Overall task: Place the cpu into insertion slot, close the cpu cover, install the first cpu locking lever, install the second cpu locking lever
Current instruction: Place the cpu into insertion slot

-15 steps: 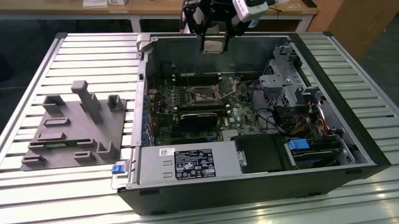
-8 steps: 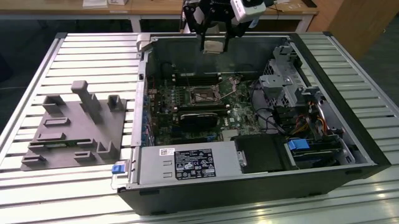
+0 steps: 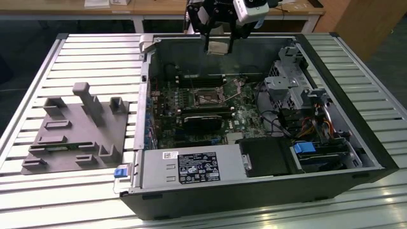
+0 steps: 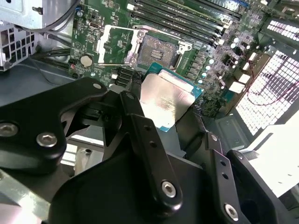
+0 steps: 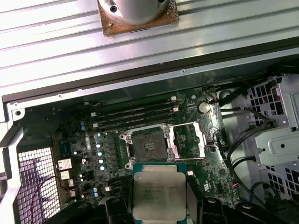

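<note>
Around: cpu cover flipped open beside the uncovered socket
Jaws: gripper clamped on the cpu, clear above the socket

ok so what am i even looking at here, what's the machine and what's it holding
A robot arm's black gripper hangs over an open black computer case lying on a slatted metal table. The exterior view is shot from off the arm; both wrist views come from cameras on the arm, facing the green motherboard. The gripper holds the cpu, a small flat square chip with a silvery top, not yet in the empty square socket. The thin silvery cpu cover frame lies flipped open beside it. A grey fixture lies beside the case.
</note>
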Robot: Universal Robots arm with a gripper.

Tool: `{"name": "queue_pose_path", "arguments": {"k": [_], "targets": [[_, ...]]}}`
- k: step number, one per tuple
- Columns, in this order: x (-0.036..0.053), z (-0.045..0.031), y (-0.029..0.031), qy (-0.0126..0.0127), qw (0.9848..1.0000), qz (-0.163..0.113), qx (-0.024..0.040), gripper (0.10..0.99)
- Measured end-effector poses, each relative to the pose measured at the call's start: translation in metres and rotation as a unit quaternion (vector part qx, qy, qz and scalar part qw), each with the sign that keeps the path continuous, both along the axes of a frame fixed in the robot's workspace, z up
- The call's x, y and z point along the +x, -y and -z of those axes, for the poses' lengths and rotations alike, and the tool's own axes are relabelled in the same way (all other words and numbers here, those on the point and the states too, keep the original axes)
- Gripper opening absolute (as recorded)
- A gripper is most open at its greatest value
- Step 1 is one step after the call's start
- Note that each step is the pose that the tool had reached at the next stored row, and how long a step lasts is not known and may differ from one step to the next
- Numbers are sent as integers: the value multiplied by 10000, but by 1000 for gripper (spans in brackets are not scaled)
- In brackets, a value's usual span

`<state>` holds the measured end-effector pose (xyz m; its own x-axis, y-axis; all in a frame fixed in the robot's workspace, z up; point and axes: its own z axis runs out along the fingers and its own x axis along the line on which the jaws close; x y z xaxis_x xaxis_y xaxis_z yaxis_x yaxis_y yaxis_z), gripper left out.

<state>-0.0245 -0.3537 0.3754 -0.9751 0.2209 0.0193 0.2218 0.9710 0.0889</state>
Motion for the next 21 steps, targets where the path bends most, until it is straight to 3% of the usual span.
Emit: {"name": "queue_pose_path", "arguments": {"k": [10, 17, 21], "targets": [[-3, 8, 0, 0, 9989, 479, -1, 541], [-7, 19, 0, 0, 9958, 913, 0, 541], [-10, 29, -1, 0, 9932, 1165, 0, 541]]}}
